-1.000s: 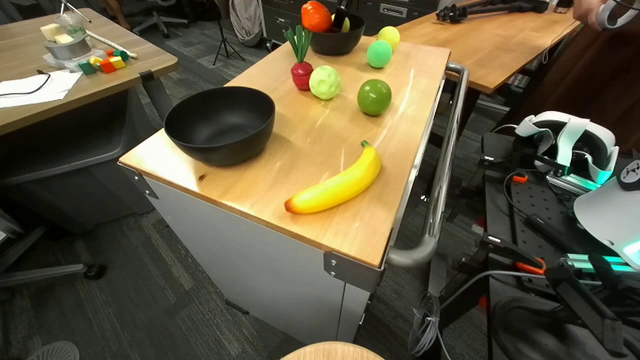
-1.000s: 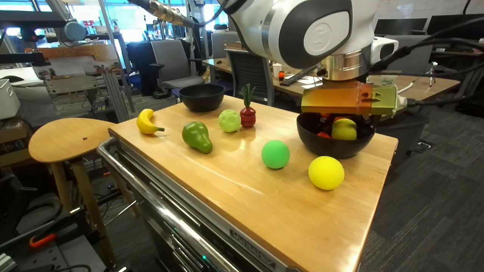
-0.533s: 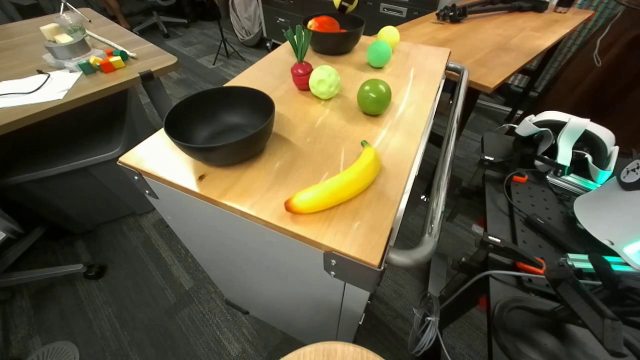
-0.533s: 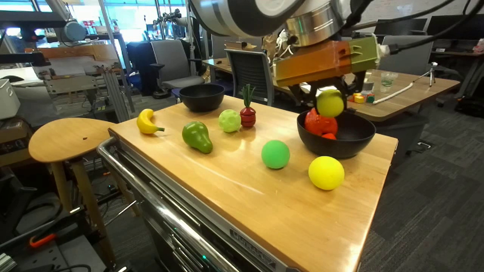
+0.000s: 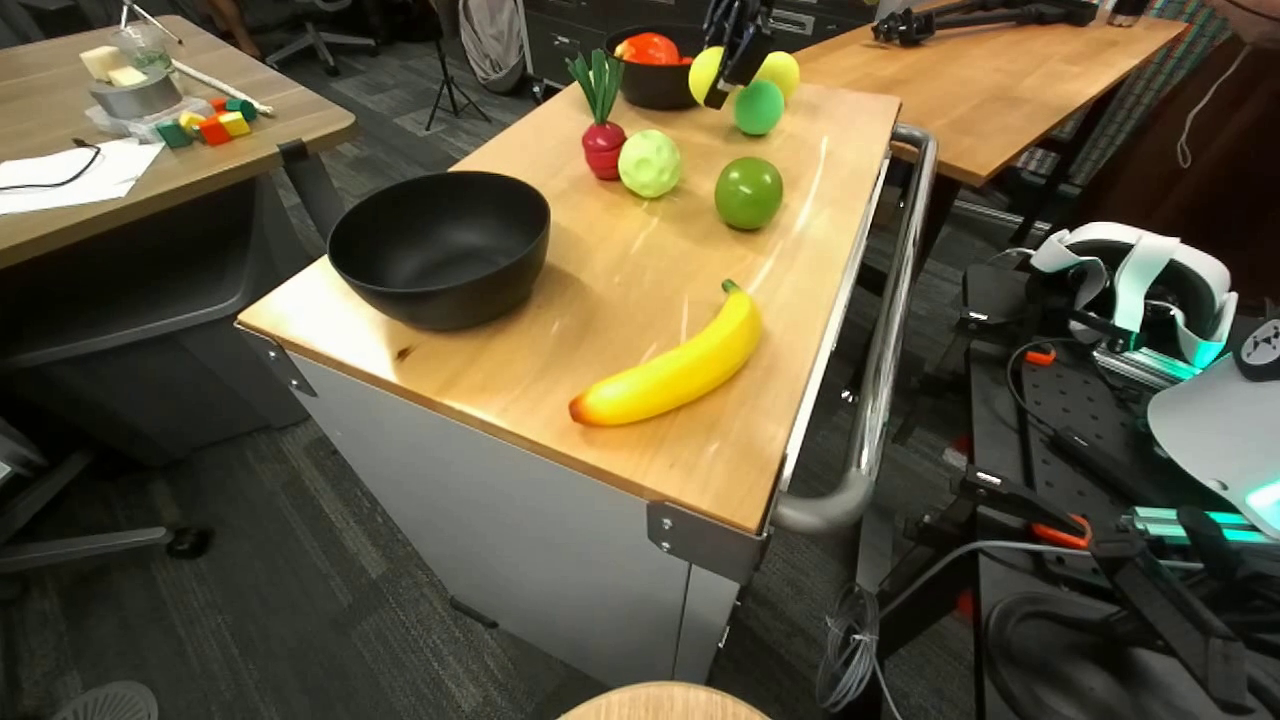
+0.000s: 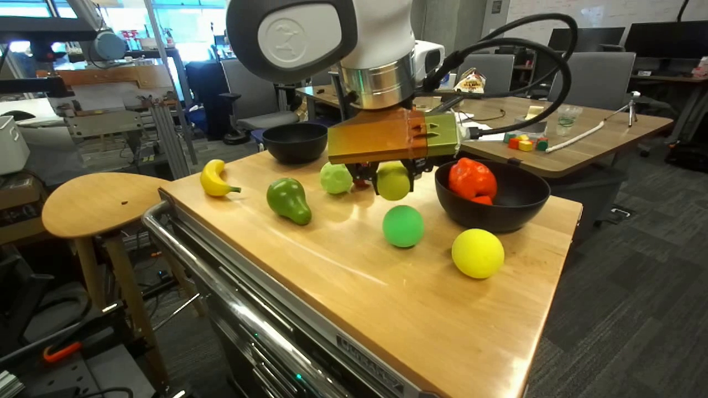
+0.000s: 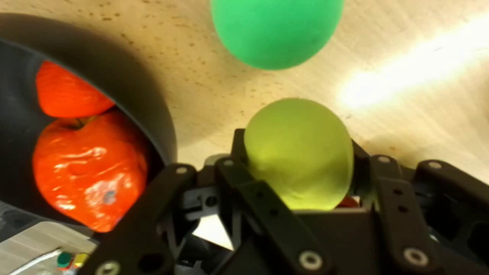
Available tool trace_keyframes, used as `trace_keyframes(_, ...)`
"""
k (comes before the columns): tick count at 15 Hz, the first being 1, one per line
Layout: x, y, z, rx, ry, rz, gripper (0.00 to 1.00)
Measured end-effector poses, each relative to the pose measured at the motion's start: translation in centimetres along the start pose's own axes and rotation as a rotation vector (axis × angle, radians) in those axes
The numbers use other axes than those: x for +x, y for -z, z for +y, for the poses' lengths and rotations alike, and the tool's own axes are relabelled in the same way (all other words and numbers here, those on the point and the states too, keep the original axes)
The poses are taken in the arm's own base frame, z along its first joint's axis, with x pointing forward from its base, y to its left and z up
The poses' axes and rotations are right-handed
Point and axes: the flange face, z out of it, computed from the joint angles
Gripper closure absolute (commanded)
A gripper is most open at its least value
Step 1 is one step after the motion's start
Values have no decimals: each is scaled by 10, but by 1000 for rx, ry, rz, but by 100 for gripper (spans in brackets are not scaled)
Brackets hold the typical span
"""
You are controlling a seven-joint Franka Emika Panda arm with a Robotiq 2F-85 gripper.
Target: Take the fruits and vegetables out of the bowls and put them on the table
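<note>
So far, six pieces [image 6: 403,226] out; our gripper [image 6: 394,187] pinches the yellow-green ball [image 7: 300,152] over the surface [image 6: 343,243]. Remaining, we reckon: red pepper [image 6: 471,178], smaller red piece [image 7: 68,93], in the bowl [image 6: 503,219] by the corner diagonal from the banana [image 5: 678,371].

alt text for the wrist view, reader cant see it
A gripper holds a yellow-green fruit over a light wooden table. At left, a black bowl holds a red pepper and another red piece; at top, a green ball is cut off.
</note>
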Motion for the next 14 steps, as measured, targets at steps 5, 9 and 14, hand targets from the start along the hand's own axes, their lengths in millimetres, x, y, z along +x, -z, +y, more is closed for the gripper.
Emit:
trace_keyframes(5,-13,-8,-10,72,36,-43,0)
trace_keyframes(9,-19,4,-3,63,51,-59,0)
trace_keyframes(14,5,82,19,-31,45,37,0)
